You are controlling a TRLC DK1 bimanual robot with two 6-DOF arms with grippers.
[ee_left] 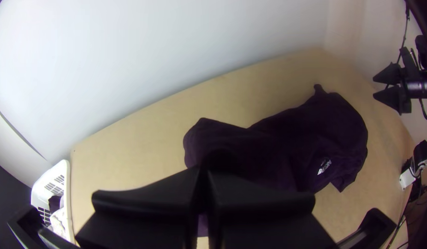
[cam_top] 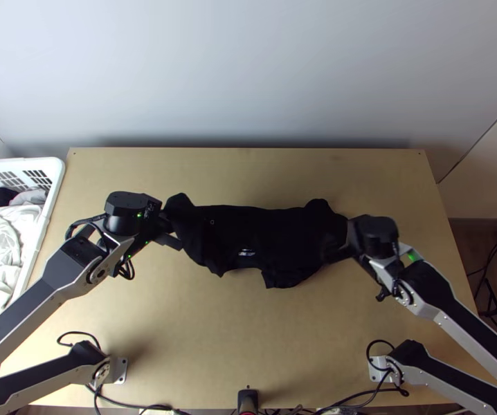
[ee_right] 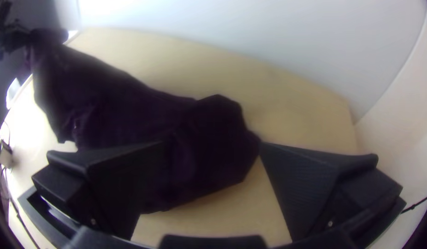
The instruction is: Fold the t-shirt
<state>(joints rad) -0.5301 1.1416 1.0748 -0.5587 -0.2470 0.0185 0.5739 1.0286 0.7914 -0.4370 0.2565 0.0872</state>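
Observation:
In the top view, the black t-shirt (cam_top: 262, 235) lies bunched in a wide band across the middle of the table, a small white print near its lower edge. At its left end my left gripper (cam_top: 172, 225) holds the cloth. The left wrist view shows the left gripper (ee_left: 203, 173) shut on the dark t-shirt (ee_left: 310, 133), the cloth rising to its fingertips. By the shirt's right end is my right gripper (cam_top: 338, 249). From the right wrist, that gripper (ee_right: 211, 145) stands open, its fingers wide apart above the t-shirt (ee_right: 130, 110).
A white basket (cam_top: 56, 181) with light and dark clothes stands at the table's left edge. Bare wooden table (cam_top: 248, 332) stretches in front of the shirt, and a strip of it lies behind. Cables run along the near edge.

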